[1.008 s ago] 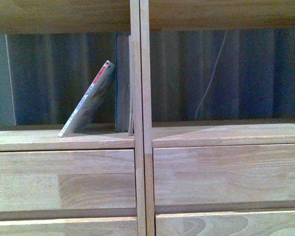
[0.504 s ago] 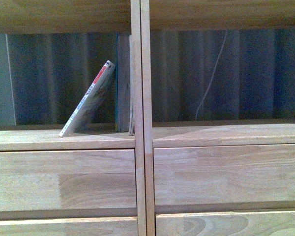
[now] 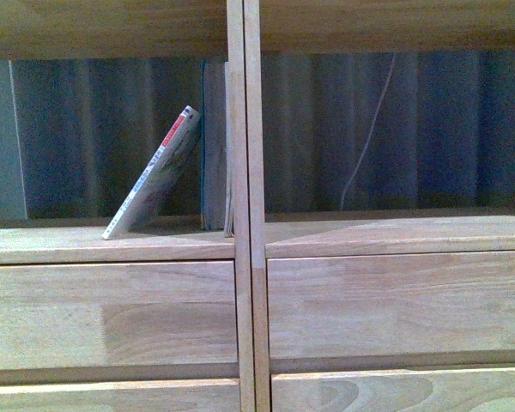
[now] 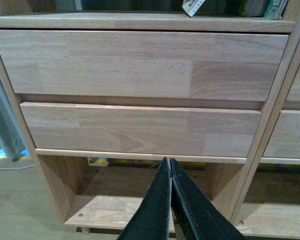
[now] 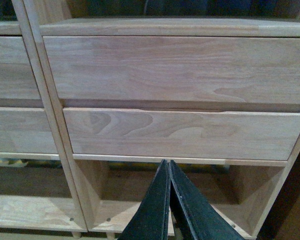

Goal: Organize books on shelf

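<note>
Front view: neither arm appears. Left wrist view: the left gripper [image 4: 169, 165] enters from the bottom edge, its two black fingers pressed together to a single point with nothing between them, aimed at the drawer fronts [image 4: 140, 65] of the shelf [image 4: 140, 22]. Right wrist view: the right gripper [image 5: 167, 166] sits at bottom centre in the same pose, fingers closed tip to tip and empty, facing the other column's drawers. In the front view the thin white paperback [image 3: 152, 173] stands left of centre in the left compartment, tilted, its foot on the shelf board and its red-marked top leaning toward the teal-edged book [image 3: 213, 146], which stands upright against the central upright [image 3: 245, 206]; whether the two books touch cannot be told. The taller book's top is cut off by the board above. A pale cord [image 3: 366, 137] hangs in the right compartment before a blurred dark backing. In the left wrist view only the paperback's lower corner shows, at the top edge
</note>
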{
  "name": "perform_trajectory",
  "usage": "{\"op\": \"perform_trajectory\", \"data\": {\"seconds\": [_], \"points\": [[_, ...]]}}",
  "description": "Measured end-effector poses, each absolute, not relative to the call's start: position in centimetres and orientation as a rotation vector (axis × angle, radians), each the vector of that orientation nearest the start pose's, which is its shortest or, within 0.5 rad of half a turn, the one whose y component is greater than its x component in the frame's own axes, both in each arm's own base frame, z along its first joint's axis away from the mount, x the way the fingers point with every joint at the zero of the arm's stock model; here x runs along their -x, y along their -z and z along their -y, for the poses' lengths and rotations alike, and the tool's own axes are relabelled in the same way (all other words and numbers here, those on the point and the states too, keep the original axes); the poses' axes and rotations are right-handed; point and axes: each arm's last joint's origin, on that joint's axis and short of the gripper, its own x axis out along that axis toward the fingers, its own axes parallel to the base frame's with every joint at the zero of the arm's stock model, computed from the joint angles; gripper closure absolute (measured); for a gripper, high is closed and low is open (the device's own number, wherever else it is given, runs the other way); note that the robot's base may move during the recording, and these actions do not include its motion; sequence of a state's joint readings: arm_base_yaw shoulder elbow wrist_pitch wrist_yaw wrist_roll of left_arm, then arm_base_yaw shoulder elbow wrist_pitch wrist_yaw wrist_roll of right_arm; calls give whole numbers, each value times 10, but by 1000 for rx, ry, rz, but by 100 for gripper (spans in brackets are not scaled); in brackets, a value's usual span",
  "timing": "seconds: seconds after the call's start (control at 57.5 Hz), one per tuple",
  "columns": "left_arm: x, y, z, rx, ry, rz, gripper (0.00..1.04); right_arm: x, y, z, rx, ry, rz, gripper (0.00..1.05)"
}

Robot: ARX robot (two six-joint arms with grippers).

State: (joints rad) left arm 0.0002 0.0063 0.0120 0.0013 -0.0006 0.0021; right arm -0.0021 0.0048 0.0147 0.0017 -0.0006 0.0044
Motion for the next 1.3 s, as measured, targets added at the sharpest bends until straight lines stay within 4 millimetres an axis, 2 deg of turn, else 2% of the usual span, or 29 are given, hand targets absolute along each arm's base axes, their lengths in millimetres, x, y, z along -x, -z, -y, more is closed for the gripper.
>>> {"op": "perform_trajectory", "data": {"seconds": [0.122,0.156,0.435,0.626,0.678,0.73,1.304], "points": [[-97,-167,0,-2,-1,7,102,-97,-168,0,-4,2,11,102],[-97,-167,0,-2,-1,7,97,-97,-168,0,-3,2,11,101],[-97,-167,0,-2,-1,7,45,-97,-168,0,-3,2,11,51],[-97,-167,0,-2,-1,7,12,-97,-168,0,-3,2,11,19],[-97,-167,0,-2,-1,7,6,-97,-168,0,-3,2,11,11],[-97,-167,0,-2,-1,7,8,-97,-168,0,-3,2,11,6],[-97,-167,0,-2,-1,7,7,-97,-168,0,-3,2,11,7]]}}
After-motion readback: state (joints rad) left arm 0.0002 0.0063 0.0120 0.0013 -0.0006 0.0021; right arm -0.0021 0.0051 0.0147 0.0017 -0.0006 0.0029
